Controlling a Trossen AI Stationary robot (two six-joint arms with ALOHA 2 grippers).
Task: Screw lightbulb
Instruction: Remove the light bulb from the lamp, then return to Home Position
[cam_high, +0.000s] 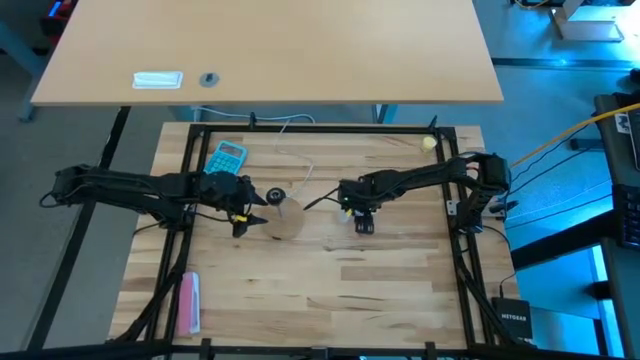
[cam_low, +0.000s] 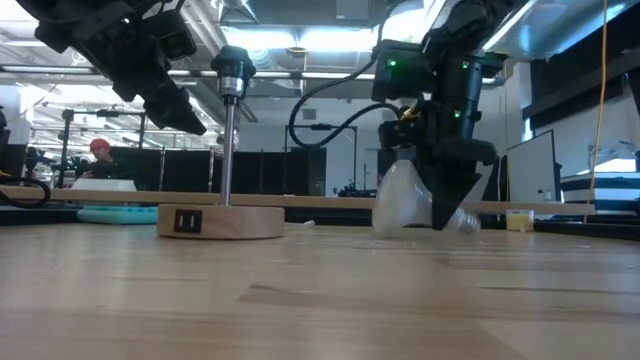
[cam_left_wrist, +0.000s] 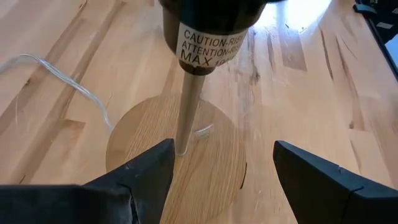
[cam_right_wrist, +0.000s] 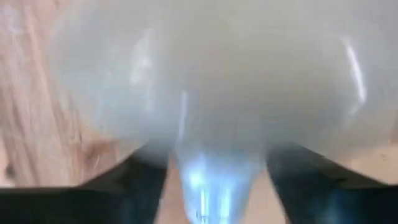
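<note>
Two arms are at work mid-table, w/ a pink flat item (cam_high: 188, 301) lying nearest, by the front-left edge. Further in, the right gripper (cam_low: 447, 200) is down at the tabletop over the lightbulb (cam_low: 400, 200), which lies on its side on the wood, dome to one side and silvery screw base (cam_low: 463, 221) poking out past the fingers. The right wrist view has the bulb filling the pic, neck btwn the two dark fingers (cam_right_wrist: 130, 186); can't tell if they pinch it or have let go. To the left, well apart from the bulb, sits the round wooden disc (cam_low: 220, 220) w/ a thin upright stem (cam_low: 229, 150) topped by the black socket (cam_low: 233, 68). The left gripper (cam_left_wrist: 224, 149) hangs above the disc just beside the socket, fingers (cam_left_wrist: 143, 174) spread wide, gripping nothing; the stem stands just beyond their tips. A clear cord (cam_left_wrist: 68, 84) runs off over the wood. Behind that, a teal calculator (cam_high: 228, 157) at the back left and a small yellowish ball (cam_high: 428, 143) at the back right corner. Beyond, a second table (cam_high: 400, 60) carries a white flat object (cam_high: 158, 79). Far back in the room, a person (cam_low: 98, 152) in a red cap.
</note>
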